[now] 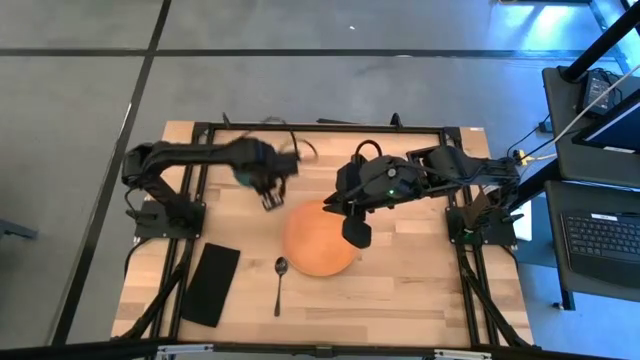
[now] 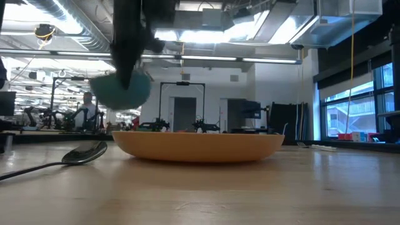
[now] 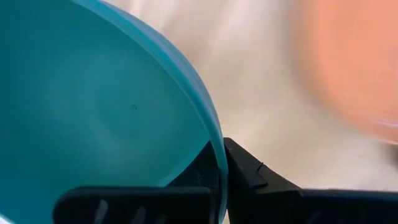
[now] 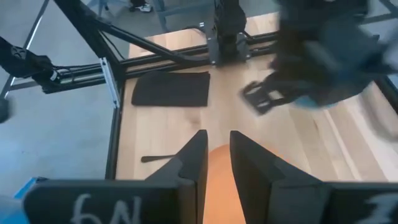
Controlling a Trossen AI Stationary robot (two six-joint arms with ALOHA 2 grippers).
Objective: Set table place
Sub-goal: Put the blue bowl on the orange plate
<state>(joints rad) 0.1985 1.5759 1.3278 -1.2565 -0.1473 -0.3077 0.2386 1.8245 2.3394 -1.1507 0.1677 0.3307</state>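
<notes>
My left gripper (image 1: 270, 192) is shut on a teal bowl (image 3: 93, 106) and holds it in the air just beyond the far left edge of the orange plate (image 1: 318, 240). In the low view the bowl (image 2: 122, 90) hangs above the tabletop. The plate rests flat on the wooden table (image 1: 420, 290). My right gripper (image 1: 355, 232) hovers over the plate's right part, its fingers (image 4: 193, 162) a narrow gap apart, with the plate (image 4: 219, 180) showing between them. It holds nothing. My left gripper pinches the bowl's rim (image 3: 217, 146), with one finger (image 3: 199, 171) inside the bowl and the other (image 3: 255, 177) outside it. The bowl is lifted clear of the table and tilted.
A metal spoon (image 1: 280, 282) lies left of the plate, near the front. A black folded napkin (image 1: 210, 284) lies farther left. Black frame rails (image 1: 195, 180) run along the table's sides and far edge. Bare wood lies right of the plate.
</notes>
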